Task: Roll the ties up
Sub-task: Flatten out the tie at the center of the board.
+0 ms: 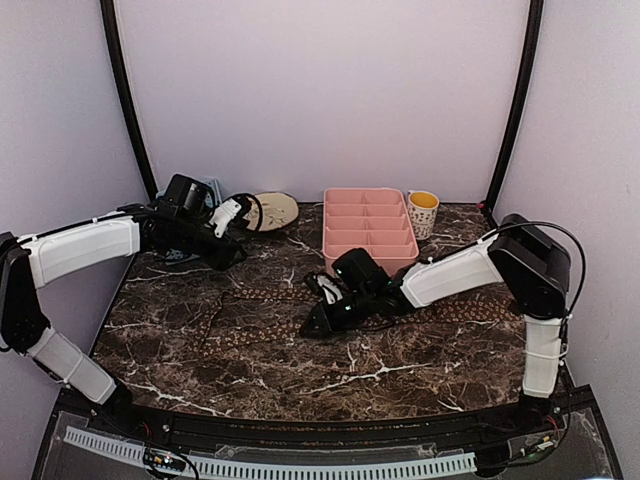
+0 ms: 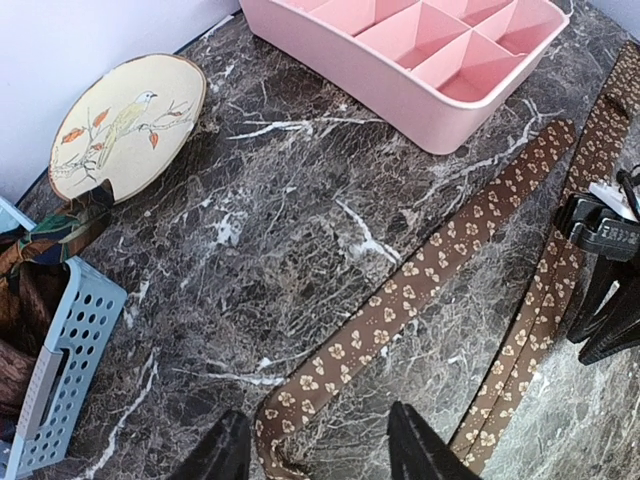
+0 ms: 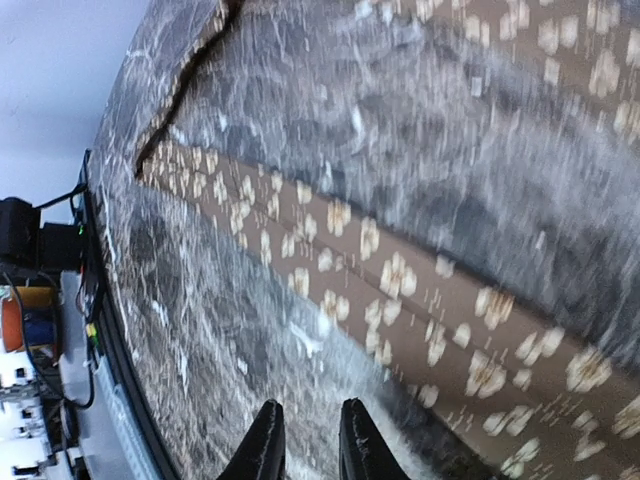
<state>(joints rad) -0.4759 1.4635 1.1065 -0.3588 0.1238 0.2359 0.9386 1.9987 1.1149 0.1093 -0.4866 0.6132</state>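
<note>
Parted jaws of both arms hang above ties (image 2: 420, 285) on marble table (image 2: 250, 220).

The tie (image 3: 400, 290) blurs in the right wrist view — the blue basket (image 2: 70, 350) runs off-frame in the left one.

The ties (image 1: 265, 296) lie flat across the middle of the dark marble table (image 1: 400, 375), not rolled at all: long narrow bands of brown fabric dotted with small tan flower shapes. From above, the bands fan apart toward the left, and a further stretch reaches toward the table's right edge. In the left wrist view, a broader band (image 2: 420, 280) runs diagonally, its near end a little crumpled. Just beside it, narrower strips (image 2: 540, 300) lie side by side. The right wrist's blurred view shows one band (image 3: 400, 290) lying smooth on the marble. How many separate ties there are is unclear.
</note>
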